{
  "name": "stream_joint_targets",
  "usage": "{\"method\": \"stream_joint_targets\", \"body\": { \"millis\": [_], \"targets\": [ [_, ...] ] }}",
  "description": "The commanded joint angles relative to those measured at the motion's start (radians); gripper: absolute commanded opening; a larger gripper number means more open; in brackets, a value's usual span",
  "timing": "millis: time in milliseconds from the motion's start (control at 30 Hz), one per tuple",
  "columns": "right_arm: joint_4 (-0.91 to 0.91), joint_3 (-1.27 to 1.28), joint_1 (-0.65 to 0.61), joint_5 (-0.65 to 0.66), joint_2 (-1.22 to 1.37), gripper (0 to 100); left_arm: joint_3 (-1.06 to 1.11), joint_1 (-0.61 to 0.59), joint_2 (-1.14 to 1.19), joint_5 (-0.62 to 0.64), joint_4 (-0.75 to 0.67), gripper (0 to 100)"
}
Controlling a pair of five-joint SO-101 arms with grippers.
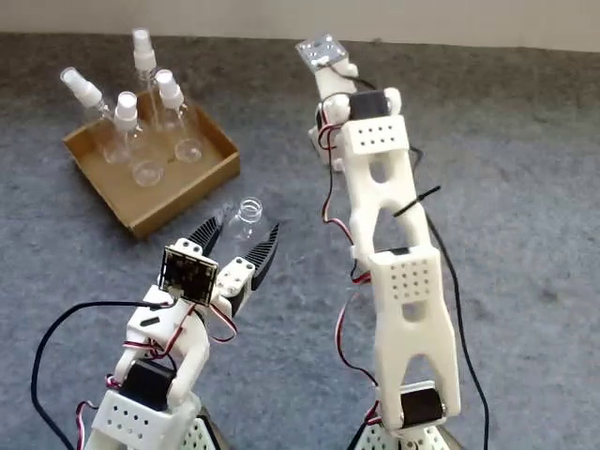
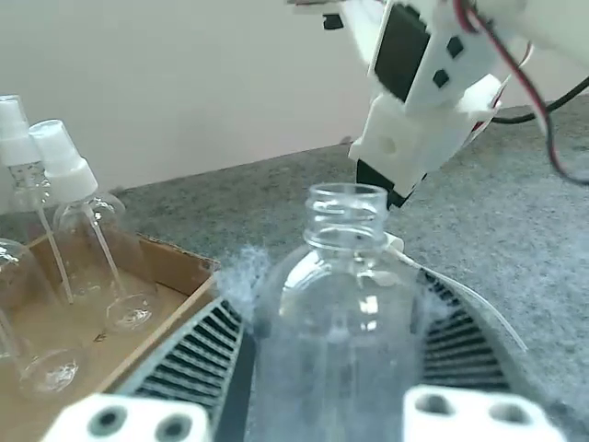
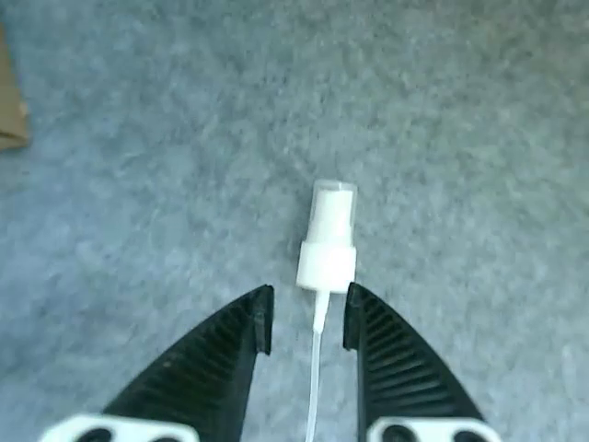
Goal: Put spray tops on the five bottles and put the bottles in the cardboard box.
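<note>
Stretching far forward, right arm (image 1: 389,216) – right fingers (image 3: 221,354) apart, flanking spray top (image 3: 327,244) tube; left fingers (image 2: 198,354) clamped on bottle (image 2: 345,304).

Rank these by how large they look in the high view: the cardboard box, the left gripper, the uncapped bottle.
1. cardboard box, clearly the largest.
2. left gripper.
3. uncapped bottle, the smallest.
The clear bottle stands between the gripper's fingers and is partly hidden, so places two and three are less sure.

table (image 1: 525,169): grey carpet-like top | on it: cardboard box (image 1: 192,195), spray top (image 3: 327,249)
</note>
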Motion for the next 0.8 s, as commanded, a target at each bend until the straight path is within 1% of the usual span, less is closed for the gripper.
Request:
{"method": "stream_joint_targets", "body": {
  "millis": [0,100,267,433,500,667,767],
  "targets": [
    [-0.027,-0.206,0.004,0.055,0.097,12.1,0.019,-0.01,-0.022,0.015,0.002,4],
    [-0.074,-0.275,0.033,0.06,0.157,12.7,0.019,-0.01,-0.021,0.014,0.014,4],
    [-0.087,-0.271,0.051,0.06,0.206,23.5,0.019,-0.01,-0.021,0.014,0.015,4],
    [-0.131,-0.271,0.048,0.061,0.26,23.3,0.019,-0.01,-0.021,0.014,0.015,4],
    [-0.143,-0.271,0.048,0.061,0.288,21.7,0.019,-0.01,-0.021,0.014,0.015,4],
    [-0.143,-0.277,0.048,0.066,0.317,13.5,0.019,-0.01,-0.019,0.014,0.015,4],
    [-0.134,-0.28,0.051,0.066,0.317,5.0,0.019,-0.008,-0.018,0.014,0.015,4]
  ]
}}
